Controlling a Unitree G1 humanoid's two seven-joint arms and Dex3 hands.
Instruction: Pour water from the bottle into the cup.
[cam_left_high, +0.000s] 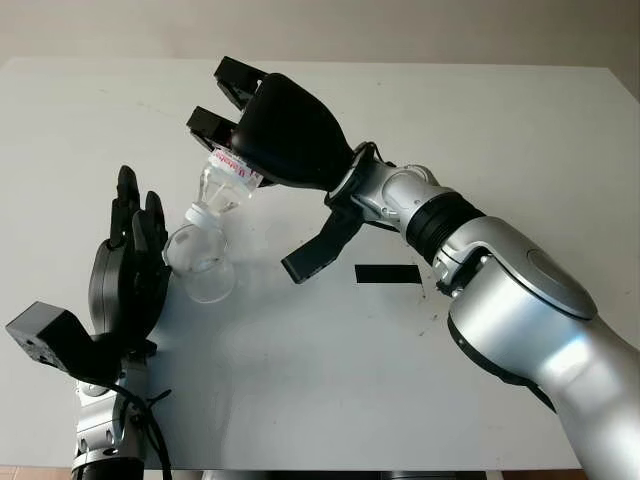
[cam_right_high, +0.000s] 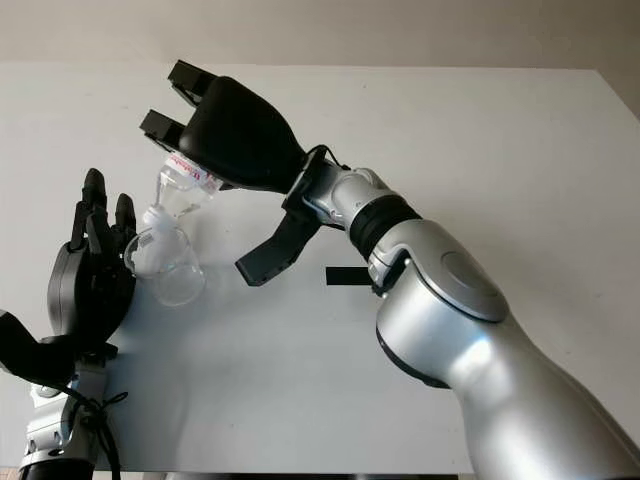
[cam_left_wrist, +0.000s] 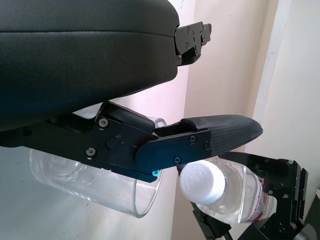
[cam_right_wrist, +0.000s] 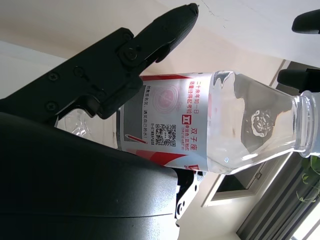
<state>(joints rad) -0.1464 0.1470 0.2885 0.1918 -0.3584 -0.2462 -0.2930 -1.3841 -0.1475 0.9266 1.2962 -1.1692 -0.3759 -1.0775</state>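
Left eye view: right hand (cam_left_high: 262, 132) clamping tilted bottle (cam_left_high: 225, 182), capped mouth over cup (cam_left_high: 199, 262) for pouring; left hand (cam_left_high: 128, 272) open beside cup.

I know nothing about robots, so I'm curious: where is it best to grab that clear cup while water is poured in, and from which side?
Probably its lower wall, from the side away from the bottle. The cup is a smooth, upright, straight-sided cylinder, and its mouth must stay free for the tilted bottle neck. The left hand is open beside it; the right hand holds the bottle.
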